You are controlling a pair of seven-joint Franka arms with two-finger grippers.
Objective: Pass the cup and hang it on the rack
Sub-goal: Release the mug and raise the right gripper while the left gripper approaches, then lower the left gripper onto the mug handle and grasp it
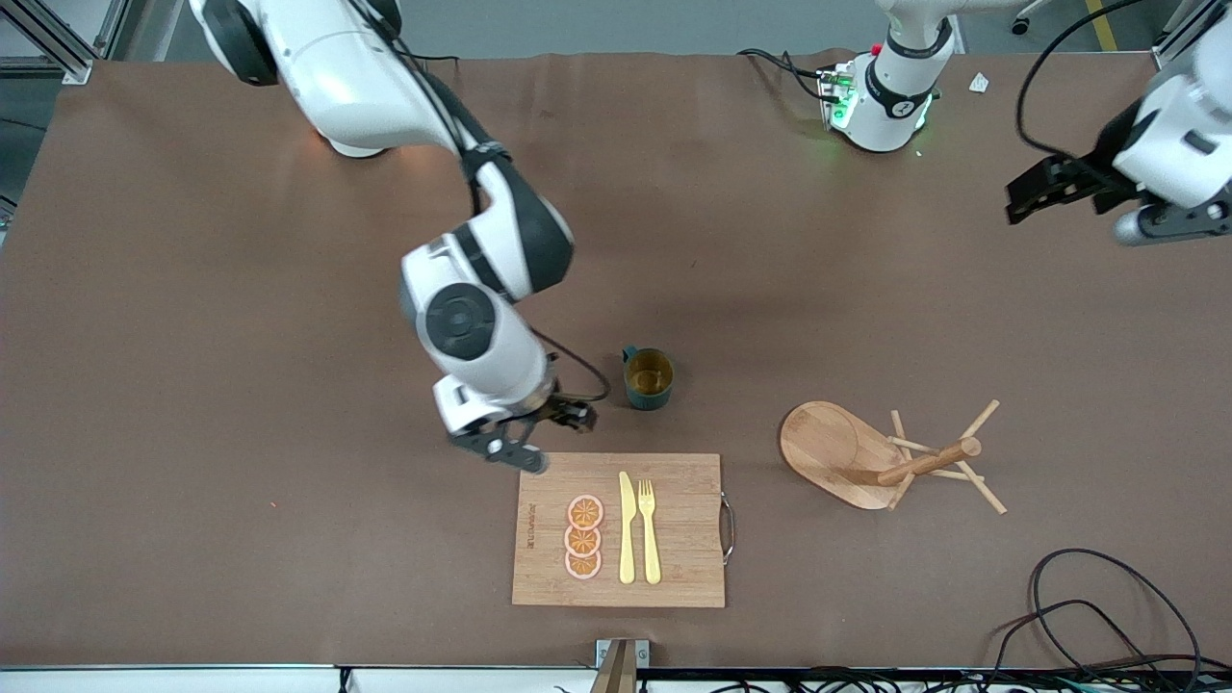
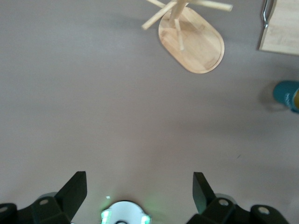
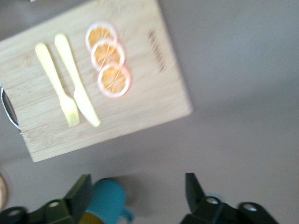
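Nearest the front camera lies a rectangular bamboo cutting board (image 1: 674, 568) with a metal handle (image 1: 729, 526) on the edge toward the left arm's end of the surface (image 1: 241, 404). On it sit three orange slices (image 1: 583, 538) in a row, with a yellow knife (image 1: 627, 527) and a yellow fork (image 1: 649, 531) side by side next to them (nothing else on the board).

Farther from the camera than the board, and clear of its edge, stands the cup (image 1: 648, 378), a dark teal mug, upright, its yellowish interior showing nothing inside and its handle turned toward the robots' bases. The right gripper (image 1: 539, 438) hangs well above the table near the cup, on the side toward the right arm's end, over the bare surface at the board's corner. Its fingers (image 3: 79, 193) are spread apart and hold nothing; in the right wrist view the cup (image 3: 110, 203) shows between the two, close to one finger.

Toward the left arm's end, level with the board, stands the rack (image 1: 866, 457), a light wooden mug tree with an oval base, a thick post and thin angled pegs. It is well apart from the cup, with bare surface between them.

The left gripper (image 1: 1039, 192) waits high over that end of the surface, its fingers (image 2: 74, 191) spread wide and empty; the left wrist view looks down on the rack (image 2: 196, 44) and part of the cup (image 2: 286, 93). Black cables (image 1: 1107, 616) coil at the surface's near corner.
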